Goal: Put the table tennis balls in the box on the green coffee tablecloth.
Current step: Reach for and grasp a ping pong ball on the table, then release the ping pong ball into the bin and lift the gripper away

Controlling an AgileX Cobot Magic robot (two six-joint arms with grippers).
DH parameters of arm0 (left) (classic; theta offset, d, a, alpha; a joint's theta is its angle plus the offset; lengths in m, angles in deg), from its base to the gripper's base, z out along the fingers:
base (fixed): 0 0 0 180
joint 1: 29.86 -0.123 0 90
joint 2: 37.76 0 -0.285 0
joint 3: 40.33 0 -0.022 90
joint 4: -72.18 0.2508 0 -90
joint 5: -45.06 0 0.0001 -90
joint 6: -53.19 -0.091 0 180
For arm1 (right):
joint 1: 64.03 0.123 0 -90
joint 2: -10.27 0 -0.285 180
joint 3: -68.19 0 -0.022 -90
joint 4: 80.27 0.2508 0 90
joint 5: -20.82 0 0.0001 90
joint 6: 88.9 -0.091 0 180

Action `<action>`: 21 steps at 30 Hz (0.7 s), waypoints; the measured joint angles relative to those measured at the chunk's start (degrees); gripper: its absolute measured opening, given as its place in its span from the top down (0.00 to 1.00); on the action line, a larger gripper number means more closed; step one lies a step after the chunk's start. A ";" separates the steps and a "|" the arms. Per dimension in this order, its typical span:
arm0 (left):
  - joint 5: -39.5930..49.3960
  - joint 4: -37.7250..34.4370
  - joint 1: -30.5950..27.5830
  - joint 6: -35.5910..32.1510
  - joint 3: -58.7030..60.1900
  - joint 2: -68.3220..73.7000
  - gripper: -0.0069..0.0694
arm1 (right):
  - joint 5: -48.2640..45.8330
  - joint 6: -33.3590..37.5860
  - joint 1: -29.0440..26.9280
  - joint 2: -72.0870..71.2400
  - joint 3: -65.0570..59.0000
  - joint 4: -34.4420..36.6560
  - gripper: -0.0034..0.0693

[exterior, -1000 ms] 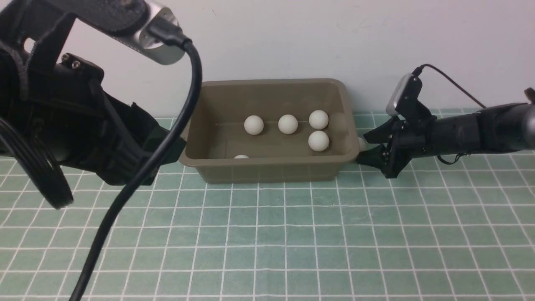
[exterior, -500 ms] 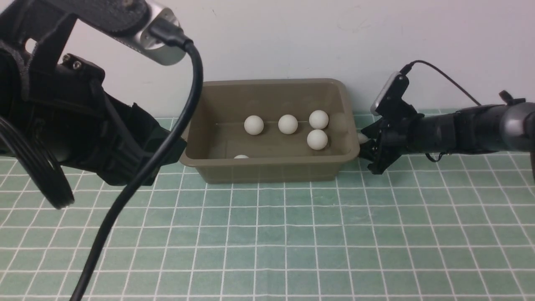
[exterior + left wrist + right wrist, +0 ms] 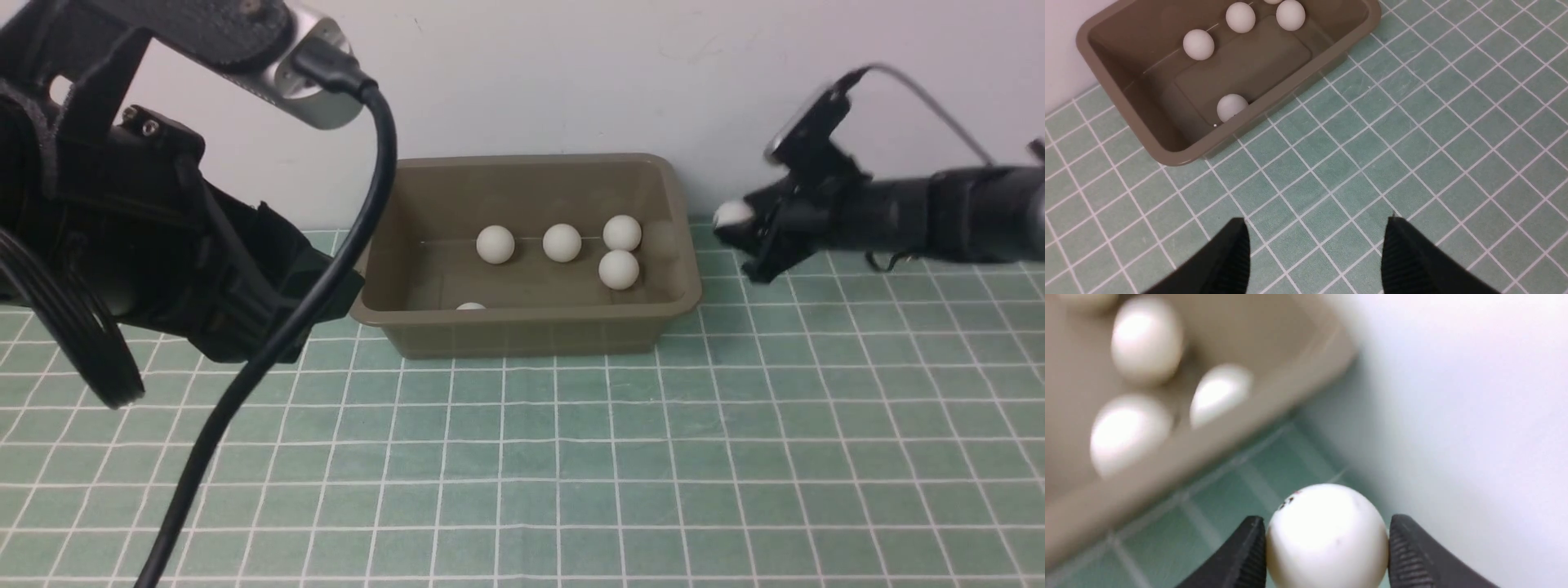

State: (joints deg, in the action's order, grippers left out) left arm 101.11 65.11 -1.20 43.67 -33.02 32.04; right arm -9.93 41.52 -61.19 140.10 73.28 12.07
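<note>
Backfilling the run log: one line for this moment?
right pincer: shut on ball, aloft beside box | left pincer: open, empty, above cloth | box: five balls inside | step: held ball not yet in box

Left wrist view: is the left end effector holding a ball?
No, the left end effector stands open and empty, with only the green tablecloth showing in the gap.

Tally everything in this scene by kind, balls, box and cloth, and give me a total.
Table tennis balls in the box: 5
Table tennis ball held in the right claw: 1
Box: 1
Green tablecloth: 1
Total: 8
</note>
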 joint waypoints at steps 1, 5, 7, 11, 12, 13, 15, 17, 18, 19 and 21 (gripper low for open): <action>0.00 0.00 0.00 0.03 0.00 0.00 0.39 | 0.00 -0.73 -0.13 -1.71 0.00 -0.18 0.47; 0.00 0.00 0.00 0.03 0.00 0.00 0.39 | -1.46 -4.75 -0.31 -5.45 0.00 -0.54 0.47; 0.00 0.00 0.00 0.03 0.00 0.00 0.39 | -6.68 -10.02 -0.30 -8.06 0.00 -0.67 0.47; 0.00 0.00 0.00 -0.02 0.00 0.00 0.39 | -21.35 -19.32 1.23 -8.61 0.00 -3.38 0.47; 0.00 0.00 0.00 -0.02 0.00 0.00 0.39 | -21.82 -20.01 1.38 -8.61 0.00 -3.99 0.47; 0.00 0.00 0.00 -0.02 0.00 0.00 0.39 | -23.79 -21.68 2.33 -8.61 0.00 -5.52 0.47; 0.00 0.00 0.00 -0.02 0.00 0.00 0.39 | -24.55 -23.75 4.49 -8.61 0.00 -9.16 0.47; 0.00 0.00 0.00 -0.02 0.00 0.00 0.39 | -22.96 -24.77 6.09 -8.45 0.00 -11.25 0.47; 0.00 0.00 0.00 -0.02 0.00 0.00 0.39 | -22.68 -24.83 6.25 -8.44 0.00 -11.39 0.47; 0.00 0.00 0.00 -0.02 0.00 0.00 0.39 | -19.83 -25.25 7.69 -8.08 0.00 -12.80 0.47; 0.00 0.00 0.00 -0.02 0.00 0.00 0.39 | -16.24 -25.41 9.03 -6.99 0.00 -13.19 0.47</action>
State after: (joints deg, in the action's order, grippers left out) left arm 101.11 65.11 -1.20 43.65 -33.02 32.04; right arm -26.17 16.11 -52.16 133.11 73.28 -1.12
